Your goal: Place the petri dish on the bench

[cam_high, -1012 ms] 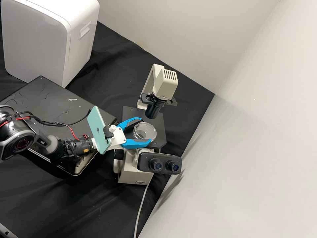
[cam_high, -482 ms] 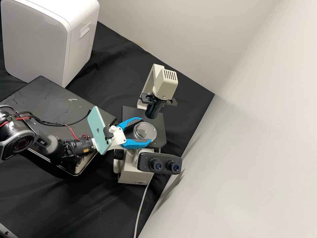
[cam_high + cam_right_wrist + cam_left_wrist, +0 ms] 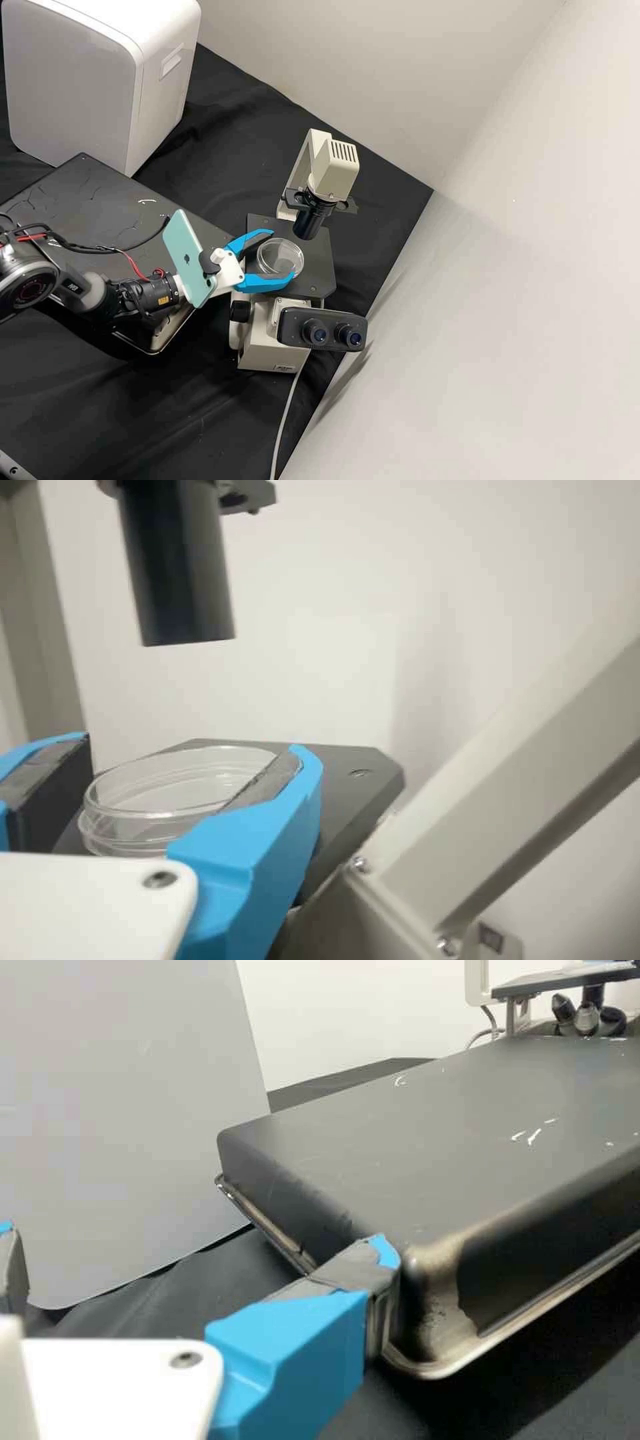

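The clear round petri dish (image 3: 279,256) is over the left part of the microscope's black stage (image 3: 321,265), below the dark condenser (image 3: 310,221). My right gripper (image 3: 281,254) comes in from the left and is shut on the dish, one blue finger on each side. In the right wrist view the petri dish (image 3: 150,802) sits between that gripper's (image 3: 180,768) fingers, with the condenser tube (image 3: 176,560) above it. I cannot tell whether the dish touches the stage. My left gripper (image 3: 190,1250) is open beside the corner of a black case (image 3: 450,1160), holding nothing.
The microscope's eyepieces (image 3: 324,331) jut toward the front below the stage. A black case (image 3: 100,207) lies left of the microscope and a white appliance (image 3: 93,73) stands behind it. A pale wall panel (image 3: 507,300) bounds the bench on the right. Black cloth (image 3: 133,407) lies bare in front.
My right gripper has pulled back to the left with the petri dish in it, from the middle of the stage toward its left edge.
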{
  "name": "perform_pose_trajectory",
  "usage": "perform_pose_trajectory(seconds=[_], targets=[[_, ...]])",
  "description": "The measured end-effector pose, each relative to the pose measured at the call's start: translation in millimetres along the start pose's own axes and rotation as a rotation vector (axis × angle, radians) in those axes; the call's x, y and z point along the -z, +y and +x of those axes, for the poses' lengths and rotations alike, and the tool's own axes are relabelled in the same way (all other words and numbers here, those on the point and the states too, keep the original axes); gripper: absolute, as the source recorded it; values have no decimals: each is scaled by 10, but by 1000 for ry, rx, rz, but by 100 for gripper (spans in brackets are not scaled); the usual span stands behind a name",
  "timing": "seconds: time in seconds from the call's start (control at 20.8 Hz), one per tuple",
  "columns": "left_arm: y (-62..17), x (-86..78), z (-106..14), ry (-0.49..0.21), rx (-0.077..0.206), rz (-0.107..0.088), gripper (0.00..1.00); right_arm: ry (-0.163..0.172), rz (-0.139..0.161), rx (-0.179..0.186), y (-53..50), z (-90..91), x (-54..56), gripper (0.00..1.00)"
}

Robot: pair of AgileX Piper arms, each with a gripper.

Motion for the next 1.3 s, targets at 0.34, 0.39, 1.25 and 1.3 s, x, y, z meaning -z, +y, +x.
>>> perform_pose_trajectory(seconds=[0.34,0.39,1.25,1.3], targets=[[0,0,0,0,0,0,100,52,2,60,-29,-112,79,0],[0,0,0,0,0,0,100,54,2,62,-33,-114,86,0],[0,0,0,0,0,0,100,137,-7,149,-72,-236,191,0],[0,0,0,0,0,0,100,134,0,152,-74,-242,186,0]])
